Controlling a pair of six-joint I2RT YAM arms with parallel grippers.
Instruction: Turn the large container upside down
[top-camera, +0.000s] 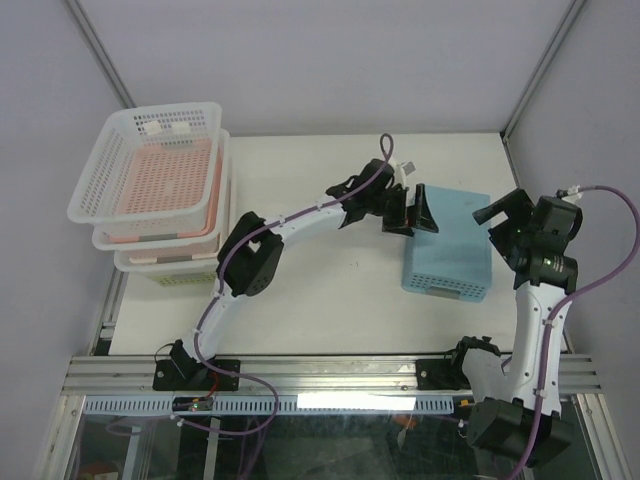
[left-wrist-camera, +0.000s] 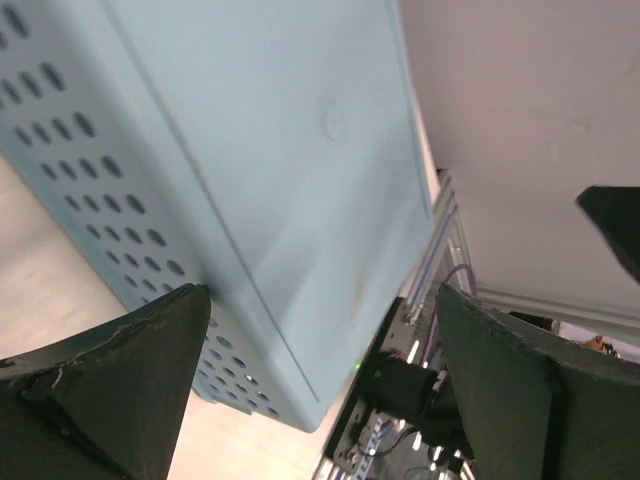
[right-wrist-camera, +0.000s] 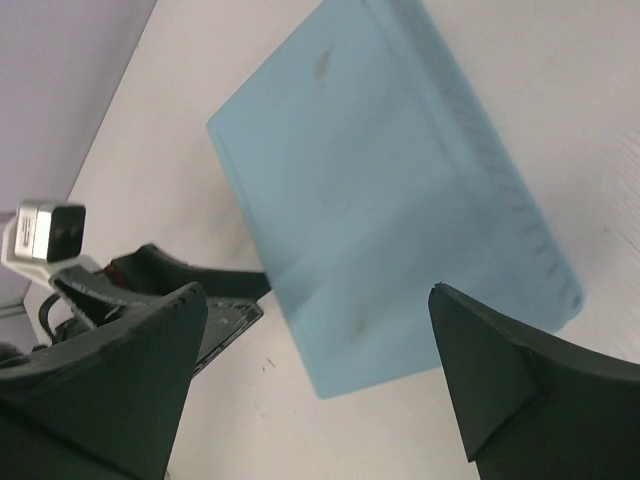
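Left pincer (top-camera: 413, 212) spread wide, at the inverted blue container's (top-camera: 450, 245) edge (contact unclear). Right pincer (right-wrist-camera: 318, 295) spread above it, holding nothing.

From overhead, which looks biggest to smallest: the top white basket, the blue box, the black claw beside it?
1. top white basket, though it is stacked higher, nearer the camera, so its lead is unsure.
2. blue box.
3. left gripper, clearly smallest.

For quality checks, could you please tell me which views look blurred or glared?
Top view: sharp, one bright patch on the front rail. Left wrist: container soft, too near the lens; fingers dark. Right wrist: container slightly blurred, holes on its side smeared.
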